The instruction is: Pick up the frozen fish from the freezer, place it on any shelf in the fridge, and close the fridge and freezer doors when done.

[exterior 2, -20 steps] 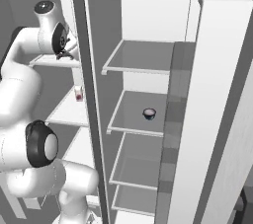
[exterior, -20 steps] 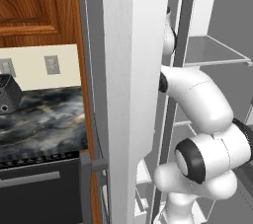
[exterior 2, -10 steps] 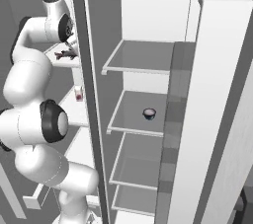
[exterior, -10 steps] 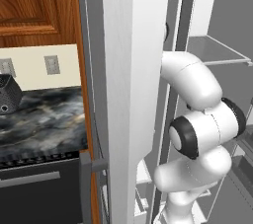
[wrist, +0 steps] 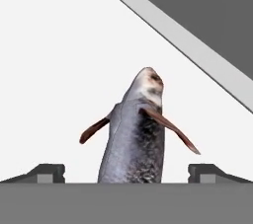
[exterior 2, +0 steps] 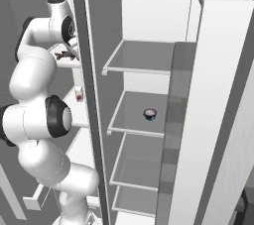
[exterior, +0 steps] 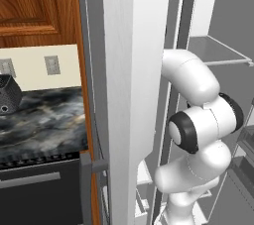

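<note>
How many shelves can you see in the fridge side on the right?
4 shelves, stacked: the top shelf, the second shelf holding a small dark bowl, the third shelf, and the lowest shelf. The door may hide more.

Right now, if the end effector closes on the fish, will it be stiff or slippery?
Probably stiff: the frozen fish keeps a straight body and its fins stand out. Its smooth rounded skin may slip. It lies flat on the white shelf, so rolling seems unlikely.

The white arm (exterior: 198, 135) rises at the lower right, its dark-ringed joint bent toward the open freezer door (exterior: 131, 85), which stands edge-on mid-frame. Behind the arm sits a fridge shelf (exterior: 218, 53). Left of the door are a wooden cabinet (exterior: 34, 6), a marbled bench (exterior: 44, 120) (a dark boxy object (exterior: 9, 95) rests on it) and wall outlets (exterior: 52, 64).
</note>
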{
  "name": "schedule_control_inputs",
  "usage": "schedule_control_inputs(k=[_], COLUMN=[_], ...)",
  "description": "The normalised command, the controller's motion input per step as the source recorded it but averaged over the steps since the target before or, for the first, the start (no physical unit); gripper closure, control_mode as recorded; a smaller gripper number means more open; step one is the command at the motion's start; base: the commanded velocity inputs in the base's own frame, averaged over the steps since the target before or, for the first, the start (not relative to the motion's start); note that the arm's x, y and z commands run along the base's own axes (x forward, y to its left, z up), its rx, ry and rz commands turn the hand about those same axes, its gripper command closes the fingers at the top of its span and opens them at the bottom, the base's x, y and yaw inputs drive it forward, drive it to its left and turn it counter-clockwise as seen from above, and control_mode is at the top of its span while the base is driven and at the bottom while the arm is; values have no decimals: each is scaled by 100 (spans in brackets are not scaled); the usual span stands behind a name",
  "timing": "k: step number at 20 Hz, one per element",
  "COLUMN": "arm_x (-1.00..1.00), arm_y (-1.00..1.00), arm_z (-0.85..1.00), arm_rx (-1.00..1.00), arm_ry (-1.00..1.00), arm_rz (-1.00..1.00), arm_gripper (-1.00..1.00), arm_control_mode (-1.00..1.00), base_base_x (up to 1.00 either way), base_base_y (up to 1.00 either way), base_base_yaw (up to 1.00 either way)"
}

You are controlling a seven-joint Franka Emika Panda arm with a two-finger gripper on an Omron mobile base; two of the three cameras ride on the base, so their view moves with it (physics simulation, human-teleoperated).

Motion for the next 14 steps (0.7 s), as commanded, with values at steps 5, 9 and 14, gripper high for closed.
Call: schedule_control_inputs(k=[5, 9, 14], arm_x=[2, 5, -17], arm_y=[0, 0, -1], arm_z=[-26, -29, -51], arm_rx=[0, 0, 0], arm_ry=[0, 0, -2], arm_rz=[0, 0, 0], arm_gripper=[-100, -100, 100], arm_control_mode=[-100, -100, -100], base_base_x=[0, 0, 0], base_base_y=[0, 0, 0], base_base_yaw=[0, 0, 0])
